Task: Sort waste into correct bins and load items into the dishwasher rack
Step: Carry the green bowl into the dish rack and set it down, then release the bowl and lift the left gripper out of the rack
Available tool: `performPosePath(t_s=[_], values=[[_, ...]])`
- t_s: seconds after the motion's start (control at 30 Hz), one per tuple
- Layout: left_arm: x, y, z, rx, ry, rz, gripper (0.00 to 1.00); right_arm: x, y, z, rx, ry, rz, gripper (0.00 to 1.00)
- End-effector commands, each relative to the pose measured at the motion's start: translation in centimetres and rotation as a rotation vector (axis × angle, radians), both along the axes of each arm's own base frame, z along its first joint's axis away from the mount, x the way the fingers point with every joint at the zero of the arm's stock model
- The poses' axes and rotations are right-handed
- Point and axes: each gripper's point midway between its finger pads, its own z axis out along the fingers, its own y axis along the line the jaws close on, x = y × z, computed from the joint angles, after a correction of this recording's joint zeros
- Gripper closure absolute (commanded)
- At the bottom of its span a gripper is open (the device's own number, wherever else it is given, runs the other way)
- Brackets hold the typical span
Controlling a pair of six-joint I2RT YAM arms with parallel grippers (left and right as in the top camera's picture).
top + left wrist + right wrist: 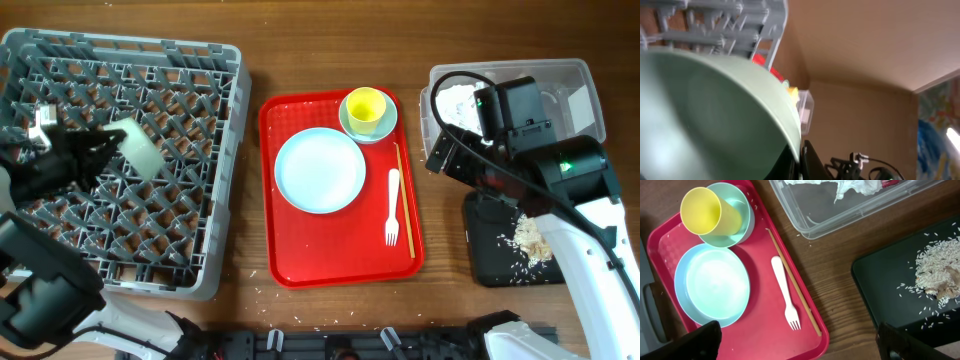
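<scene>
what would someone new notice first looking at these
The flat red plastic serving tray mid-table grabs the eye, carrying a round light-blue plate and a small yellow cup. To its left the large grey plastic dishwasher rack dominates, with the left tool shut on a pale green plastic bowl over it.

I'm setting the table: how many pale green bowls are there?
2. One pale green round bowl hangs in the left gripper over the grey plastic rack; the second bowl sits under the yellow cup on the red tray.
</scene>
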Motion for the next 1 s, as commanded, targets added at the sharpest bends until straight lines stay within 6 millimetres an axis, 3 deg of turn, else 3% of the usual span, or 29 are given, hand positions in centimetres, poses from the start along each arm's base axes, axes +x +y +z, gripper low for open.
performPosePath(t_s=[0.0, 0.1, 0.23, 0.27, 0.3, 0.33, 0.37, 0.43, 0.5, 0.6, 0.7, 0.77, 0.8, 0.83, 0.9, 0.97], values=[[0.6, 0.1, 0.6, -0.032, -0.123, 0.019, 0.96, 0.3, -0.1, 0.4, -0.01, -0.014, 0.005, 0.0], [0.8, 0.3, 0.3, -0.003, -0.141, 0.016, 0.96, 0.3, -0.1, 0.4, -0.01, -0.014, 0.005, 0.0], [-0.6, 1.7, -2.5, 0.11, -0.006, 0.013, 0.96, 0.3, -0.1, 0.4, -0.01, -0.014, 0.006, 0.0], [-1.4, 2.7, -3.5, 0.132, 0.067, 0.034, 0.92, 0.3, -0.1, 0.4, -0.01, -0.014, 0.005, 0.0], [-1.9, 3.4, -3.9, 0.111, 0.125, 0.071, 0.8, 0.3, -0.1, 0.4, -0.01, -0.014, 0.006, 0.0], [-2.2, 3.9, -3.8, 0.087, 0.149, 0.096, 0.76, 0.3, -0.1, 0.4, -0.01, -0.014, 0.005, 0.0], [-2.6, 4.4, -3.7, 0.066, 0.17, 0.123, 0.66, 0.3, -0.1, 0.4, -0.01, -0.014, 0.005, 0.0], [-3.5, 5.4, -3.4, 0.051, 0.191, 0.162, 0.27, 0.3, -0.1, 0.4, -0.01, -0.014, 0.005, 0.0], [-4.5, 6.2, -3.0, 0.08, 0.208, 0.189, 0.14, 0.3, -0.1, 0.4, -0.01, -0.014, 0.005, 0.0], [-6.0, 7.3, -1.0, 0.207, 0.286, 0.243, 0.07, 0.3, -0.1, 0.4, -0.01, -0.014, 0.005, 0.0], [-7.3, 6.4, 2.1, 0.362, 0.3, 0.283, 0.16, 0.3, -0.1, 0.4, -0.01, -0.015, 0.005, 0.0], [-8.1, 4.2, 3.3, 0.488, 0.323, 0.245, 0.41, 0.3, -0.1, 0.4, -0.01, -0.016, 0.005, 0.0], [-8.0, 2.9, 3.4, 0.538, 0.334, 0.212, 0.67, 0.3, -0.1, 0.4, -0.01, -0.016, 0.005, 0.0], [-7.6, 1.8, 3.1, 0.598, 0.361, 0.175, 0.8, 0.3, -0.1, 0.4, -0.01, -0.016, 0.005, 0.0], [-6.3, 1.9, 2.1, 0.685, 0.405, 0.184, 0.92, 0.3, -0.1, 0.4, -0.01, -0.016, 0.005, 0.0], [-2.4, 3.3, 1.3, 0.808, 0.359, 0.228, 0.96, 0.3, -0.1, 0.4, -0.01, -0.016, 0.005, 0.0]])
